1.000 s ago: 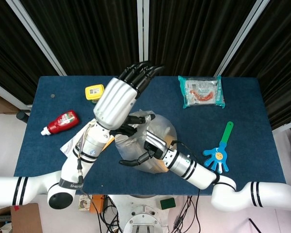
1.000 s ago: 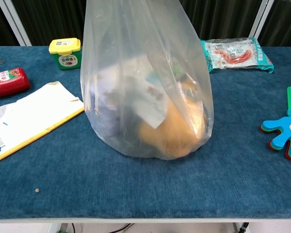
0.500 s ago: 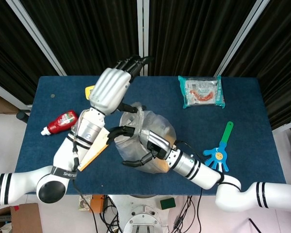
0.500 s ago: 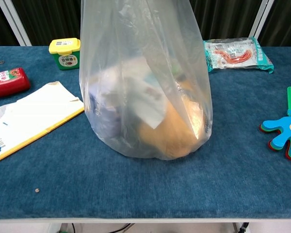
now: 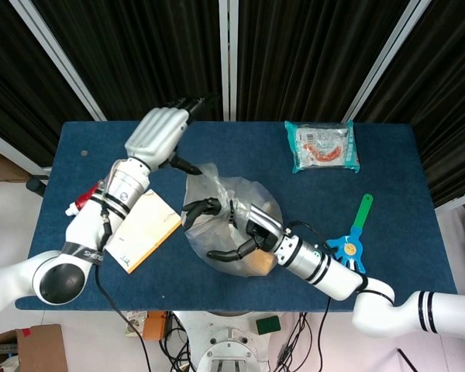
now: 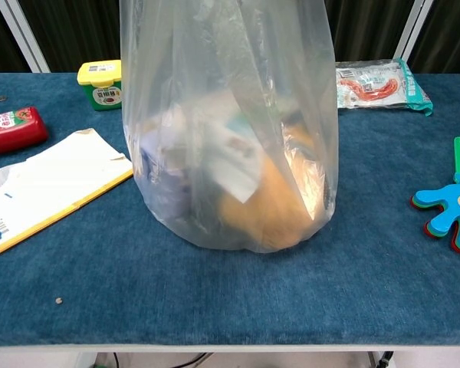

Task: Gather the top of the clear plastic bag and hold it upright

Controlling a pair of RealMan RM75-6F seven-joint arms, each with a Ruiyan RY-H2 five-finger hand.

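The clear plastic bag (image 6: 230, 130) stands upright mid-table with orange and white goods in its bottom; its top runs out of the chest view. From above, the bag (image 5: 252, 203) shows its crumpled top under my right hand (image 5: 236, 229), whose dark fingers (image 5: 200, 207) curl around the plastic and hold it up. My left hand (image 5: 156, 136) hovers to the back left of the bag, fingers stretched out and close together, holding nothing. Neither hand shows in the chest view.
A yellow-edged booklet (image 5: 143, 230) lies left of the bag beside a red sauce bottle (image 6: 11, 128) and a yellow-lidded jar (image 6: 101, 83). A sealed snack packet (image 5: 322, 146) lies back right. A blue hand-shaped clapper (image 5: 347, 246) lies right.
My left hand has moved away from the bag top and swung left and back, uncovering the booklet. The bag's upper part has spread wider. The right hand keeps its hold.
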